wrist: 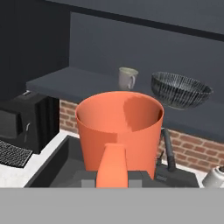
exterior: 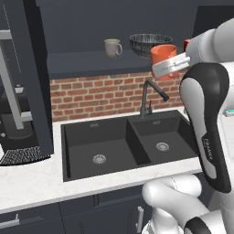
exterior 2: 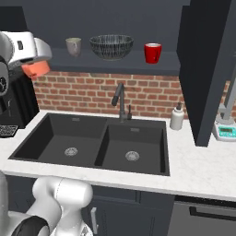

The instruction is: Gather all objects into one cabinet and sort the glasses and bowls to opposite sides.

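My gripper is shut on the handle of the orange cup, held upright in the air above the sink and in front of the open cabinet's shelf. In the hand view the orange cup sits close in front, with its handle between the fingers. The beige mug, the dark patterned bowl and the red mug stand in that order from left to right on the shelf. The orange cup hangs in front of them, about level with the shelf.
A black double sink with a dark faucet lies below. The cabinet doors hang open at both sides. A coffee machine stands left of the sink. A soap dispenser and a scale stand to its right.
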Tool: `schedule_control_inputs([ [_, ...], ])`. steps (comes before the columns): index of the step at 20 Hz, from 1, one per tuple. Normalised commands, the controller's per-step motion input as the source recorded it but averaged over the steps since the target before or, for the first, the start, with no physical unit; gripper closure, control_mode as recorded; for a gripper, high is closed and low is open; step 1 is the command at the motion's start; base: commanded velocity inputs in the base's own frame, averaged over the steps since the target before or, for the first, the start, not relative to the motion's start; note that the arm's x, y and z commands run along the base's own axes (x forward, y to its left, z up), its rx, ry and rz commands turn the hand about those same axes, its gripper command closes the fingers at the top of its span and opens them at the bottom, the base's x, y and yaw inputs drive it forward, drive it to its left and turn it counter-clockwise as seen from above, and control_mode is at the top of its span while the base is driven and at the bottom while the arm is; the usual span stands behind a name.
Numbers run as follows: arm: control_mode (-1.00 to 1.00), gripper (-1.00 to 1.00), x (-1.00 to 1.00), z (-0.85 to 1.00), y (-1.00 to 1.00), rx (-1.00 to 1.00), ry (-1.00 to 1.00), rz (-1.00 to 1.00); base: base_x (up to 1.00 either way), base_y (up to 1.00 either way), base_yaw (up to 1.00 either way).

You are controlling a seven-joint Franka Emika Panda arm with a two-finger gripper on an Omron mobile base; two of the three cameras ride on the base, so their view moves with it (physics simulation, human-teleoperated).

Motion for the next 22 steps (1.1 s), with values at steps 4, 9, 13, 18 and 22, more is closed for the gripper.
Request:
schedule_control_inputs([
  [4,-1.0,1.0,0.67,0.0,0.11,0.0,-0.11,0.1,0.0,0.0,0.0],
  [9,-1.0,1.0,0.65,0.0,0.07,0.01,-0.02,0.04,0.0,0.0,0.0],
  [13,-1.0,1.0,0.51,0.02,0.0,0.07,-0.02,0.0,0.0,0.0,0.0],
  [18,-1.0,1.0,0.36,0.01,0.0,0.0,0.0,0.0,0.0,0.0,0.0],
  [22,-1.0,1.0,0.37,0.0,0.0,0.02,0.0,-0.02,0.0,0.0,0.0],
])
